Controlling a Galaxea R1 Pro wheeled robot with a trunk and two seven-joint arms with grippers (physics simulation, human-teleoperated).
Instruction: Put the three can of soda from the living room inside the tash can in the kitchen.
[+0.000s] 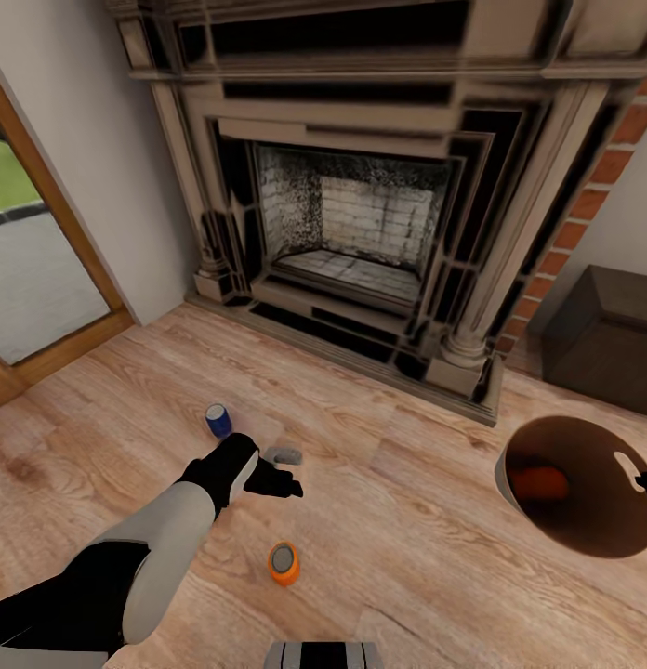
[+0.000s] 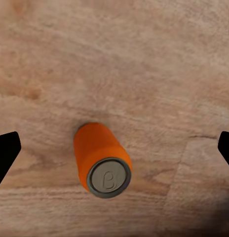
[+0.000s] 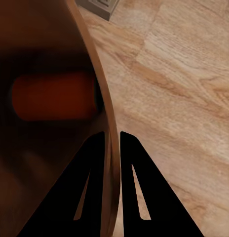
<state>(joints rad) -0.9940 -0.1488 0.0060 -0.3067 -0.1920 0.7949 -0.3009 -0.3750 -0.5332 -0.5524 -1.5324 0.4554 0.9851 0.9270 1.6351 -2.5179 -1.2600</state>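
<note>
Three soda cans show. A dark blue can (image 1: pixel 217 420) stands on the wood floor in front of the fireplace. One orange can (image 1: pixel 284 563) stands nearer to me; in the left wrist view this orange can (image 2: pixel 102 160) sits below and between the wide-spread fingertips (image 2: pixel 6 153). My left gripper (image 1: pixel 284 472) hovers open above the floor between the two cans, holding nothing. The trash can (image 1: pixel 584 548), light outside and brown inside, is at the right with another orange can (image 1: pixel 537 483) lying in it. My right gripper (image 3: pixel 113 148) is shut on the bin's rim (image 3: pixel 107 113).
The dark fireplace (image 1: pixel 361 232) with its brick side fills the far wall. A dark brown box (image 1: pixel 607 334) stands to its right. A wood-framed glass door (image 1: pixel 35 279) is at the left. My base (image 1: pixel 323 655) shows at the bottom edge.
</note>
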